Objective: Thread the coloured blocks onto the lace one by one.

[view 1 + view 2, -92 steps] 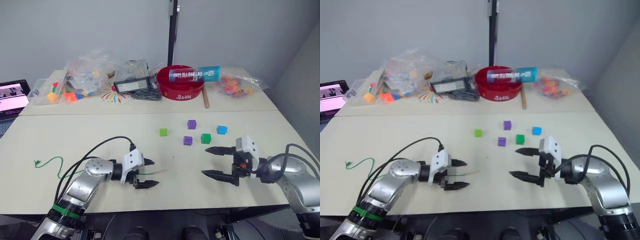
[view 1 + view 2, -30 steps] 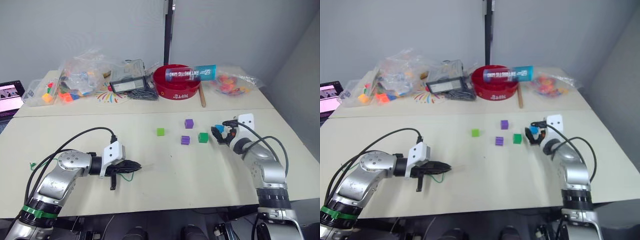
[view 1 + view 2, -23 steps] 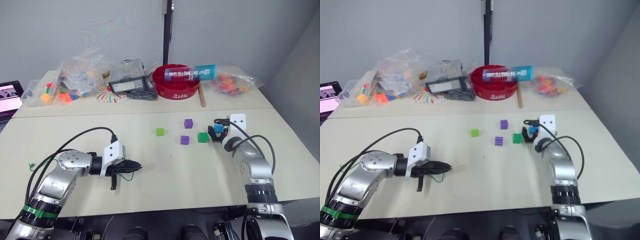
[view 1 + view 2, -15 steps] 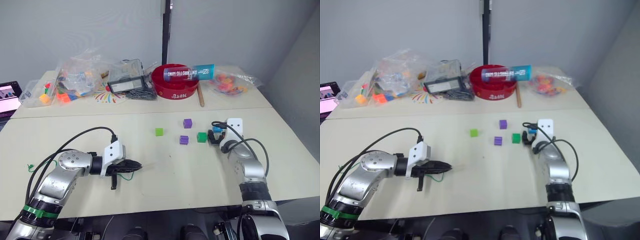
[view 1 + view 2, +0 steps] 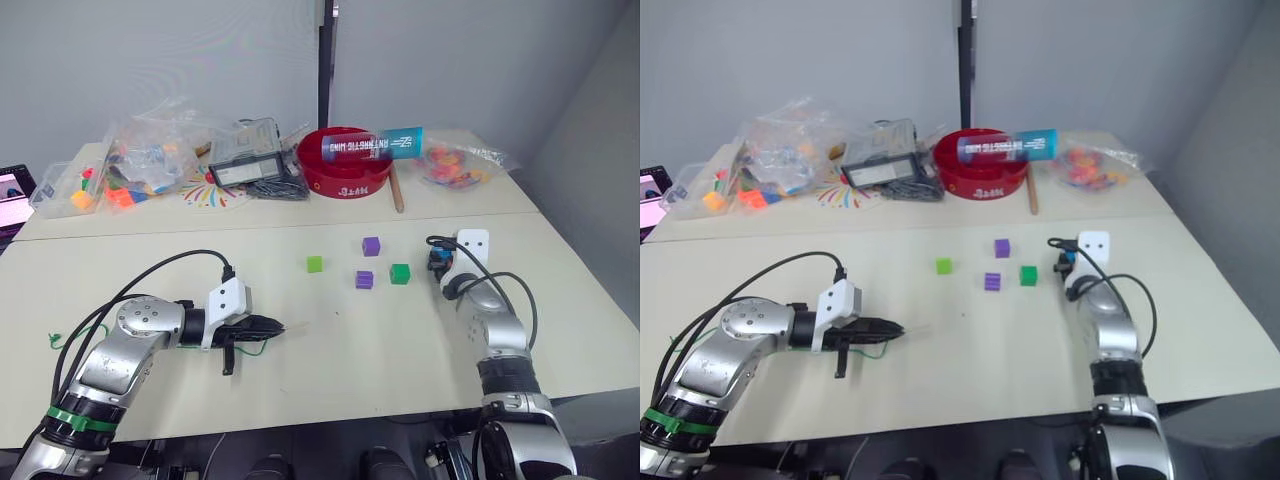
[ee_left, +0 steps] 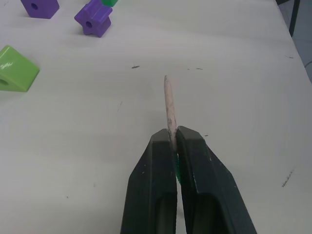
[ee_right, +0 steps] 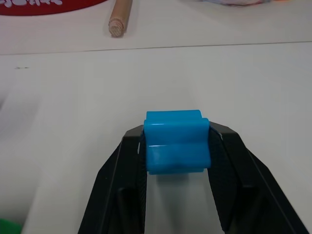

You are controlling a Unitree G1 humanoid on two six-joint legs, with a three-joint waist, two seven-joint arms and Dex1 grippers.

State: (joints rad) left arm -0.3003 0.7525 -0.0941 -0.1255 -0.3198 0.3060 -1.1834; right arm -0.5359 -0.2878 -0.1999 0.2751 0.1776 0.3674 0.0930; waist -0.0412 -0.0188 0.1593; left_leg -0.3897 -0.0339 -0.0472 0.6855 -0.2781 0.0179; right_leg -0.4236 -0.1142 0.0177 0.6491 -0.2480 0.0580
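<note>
- The small blue plastic block [image 7: 176,141] is clamped between the right gripper's [image 7: 176,146] black fingers.
- The thin green lace's pale stiff tip [image 6: 169,108] is pinched by the closed left gripper [image 6: 174,146].

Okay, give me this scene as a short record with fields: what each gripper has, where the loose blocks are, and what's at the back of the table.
left gripper: shut on the lace, pale stiff tip pointing out past the fingers
right gripper: shut on the blue block
loose blocks on the table: light green block, two purple blocks, dark green block
threaded so far: none
back of table: red bowl, plastic bags of toy pieces
</note>
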